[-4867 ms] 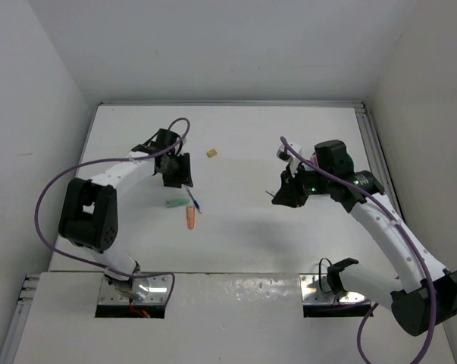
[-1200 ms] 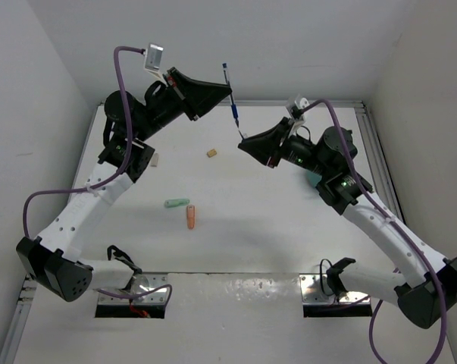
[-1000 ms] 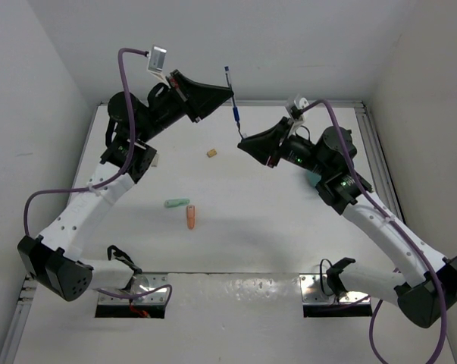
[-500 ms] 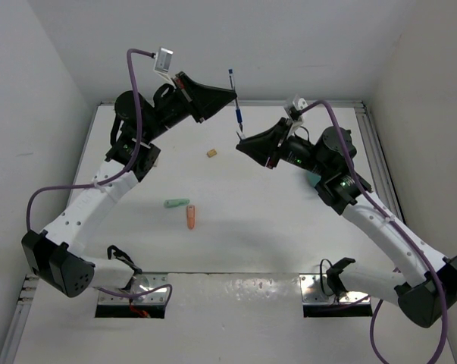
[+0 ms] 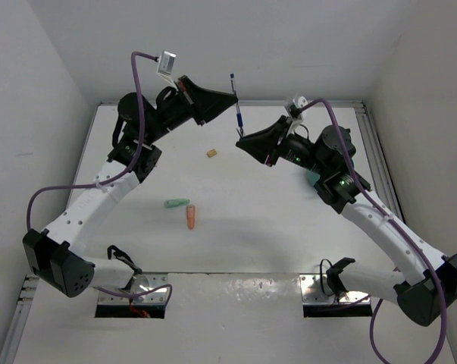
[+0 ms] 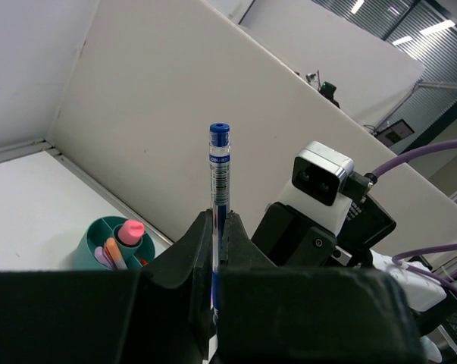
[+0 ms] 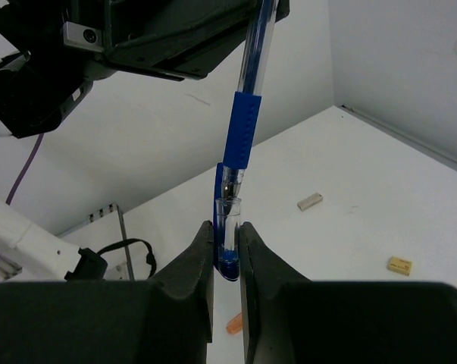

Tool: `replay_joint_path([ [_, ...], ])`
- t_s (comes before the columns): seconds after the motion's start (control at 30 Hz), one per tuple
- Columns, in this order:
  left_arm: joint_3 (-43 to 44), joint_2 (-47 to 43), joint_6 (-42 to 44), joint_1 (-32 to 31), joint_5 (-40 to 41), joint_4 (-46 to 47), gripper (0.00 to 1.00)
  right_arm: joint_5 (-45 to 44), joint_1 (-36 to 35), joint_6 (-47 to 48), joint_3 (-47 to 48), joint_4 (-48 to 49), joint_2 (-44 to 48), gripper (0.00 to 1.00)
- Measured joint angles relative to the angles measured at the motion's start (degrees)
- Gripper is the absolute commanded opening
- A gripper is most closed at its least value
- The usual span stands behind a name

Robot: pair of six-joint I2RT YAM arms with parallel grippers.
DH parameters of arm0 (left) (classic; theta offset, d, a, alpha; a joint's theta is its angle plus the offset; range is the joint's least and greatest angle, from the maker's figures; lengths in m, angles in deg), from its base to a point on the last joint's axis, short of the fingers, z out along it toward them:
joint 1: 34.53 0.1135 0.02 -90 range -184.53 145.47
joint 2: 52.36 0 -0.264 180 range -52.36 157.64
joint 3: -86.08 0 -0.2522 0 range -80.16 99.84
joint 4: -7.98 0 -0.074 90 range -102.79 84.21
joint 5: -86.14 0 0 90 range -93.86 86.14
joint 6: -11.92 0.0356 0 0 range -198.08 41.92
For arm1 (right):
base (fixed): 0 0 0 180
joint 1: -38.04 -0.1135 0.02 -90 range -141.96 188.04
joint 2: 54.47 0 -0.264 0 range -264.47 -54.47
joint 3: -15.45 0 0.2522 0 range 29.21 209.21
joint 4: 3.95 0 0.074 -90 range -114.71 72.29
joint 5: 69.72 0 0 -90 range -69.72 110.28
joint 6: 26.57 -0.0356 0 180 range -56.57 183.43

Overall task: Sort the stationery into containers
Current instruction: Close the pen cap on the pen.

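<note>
Pen [image 6: 220, 174] stands upright, high over the far part of the table [image 5: 289, 227], pinched tight in your left gripper [image 6: 219, 227]. Your right gripper [image 7: 226, 239] clamps the cap [image 7: 228, 216], its mouth at the pen's tip. Green stub [image 5: 176, 203] and orange stub [image 5: 191, 218] lie left of the table's middle; the cup [image 6: 89, 244] sits near the right edge.

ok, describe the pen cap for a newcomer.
Look above the table's far middle. There the left tool holds a blue pen; the pen cap sits at its tip, pinched in the right tool. Unlike the pen, it is short and clear.
</note>
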State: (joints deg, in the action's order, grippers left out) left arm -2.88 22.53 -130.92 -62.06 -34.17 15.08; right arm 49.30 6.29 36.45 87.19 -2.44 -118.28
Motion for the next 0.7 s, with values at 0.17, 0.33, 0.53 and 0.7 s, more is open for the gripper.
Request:
replay_joint_path([
  [0.17,-0.8,0.0,-0.7,-0.2,-0.2,0.8,0.00,-1.1,0.0,0.0,0.1,0.6,-0.1,0.00],
  [0.33,-2.8,-0.1,-1.2,-0.2,0.6,2.4,0.00,-2.1,0.0,0.0,0.1,0.7,-1.0,0.00],
  [0.53,-5.5,-1.1,-1.5,-0.2,2.1,4.2,0.00,-2.8,-0.1,0.0,0.3,0.5,-1.9,0.00],
  [0.7,-8.3,-2.6,-2.0,-0.2,3.5,6.3,0.00,-4.3,-0.3,0.2,0.6,0.5,-2.0,0.00],
])
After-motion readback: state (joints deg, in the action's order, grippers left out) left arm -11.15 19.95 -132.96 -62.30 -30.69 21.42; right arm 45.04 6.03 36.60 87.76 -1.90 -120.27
